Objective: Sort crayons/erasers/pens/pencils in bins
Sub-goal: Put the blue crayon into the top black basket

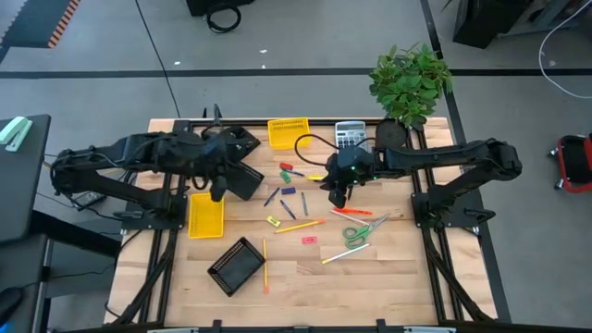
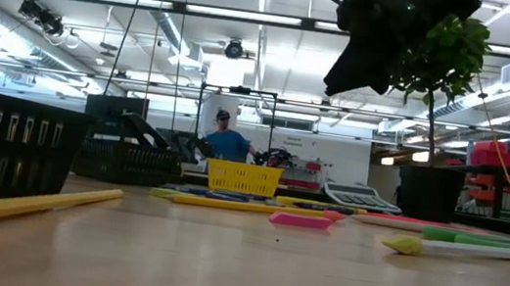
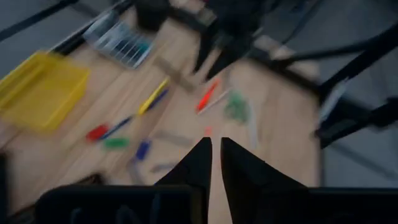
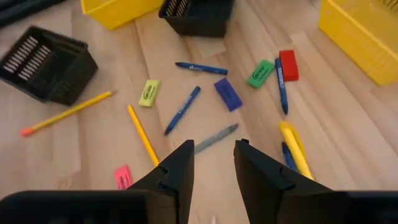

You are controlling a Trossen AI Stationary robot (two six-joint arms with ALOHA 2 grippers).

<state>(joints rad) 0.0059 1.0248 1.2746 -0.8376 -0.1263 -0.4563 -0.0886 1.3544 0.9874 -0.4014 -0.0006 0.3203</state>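
Where right gripper (image 4: 213,163) hangs, crayons (image 4: 182,109) below

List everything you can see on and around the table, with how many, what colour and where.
Yellow bins: two, one at the left-centre, one at the far edge.
Black mesh bins: three, one at the near left, two under the left arm.
Calculator: one, grey, at the far edge.
Scissors: one pair, green-handled, right of centre.
Erasers: several; green, red, yellow, pink, purple; scattered mid-table.
Crayons: several, blue, mid-table.
Pencils: several, yellow and orange, centre and near side.
Plant: one, green, at the far right corner.
Person: one, blue top, in the room behind.
Left gripper: fingers nearly closed, empty.
Right gripper: fingers apart, empty.
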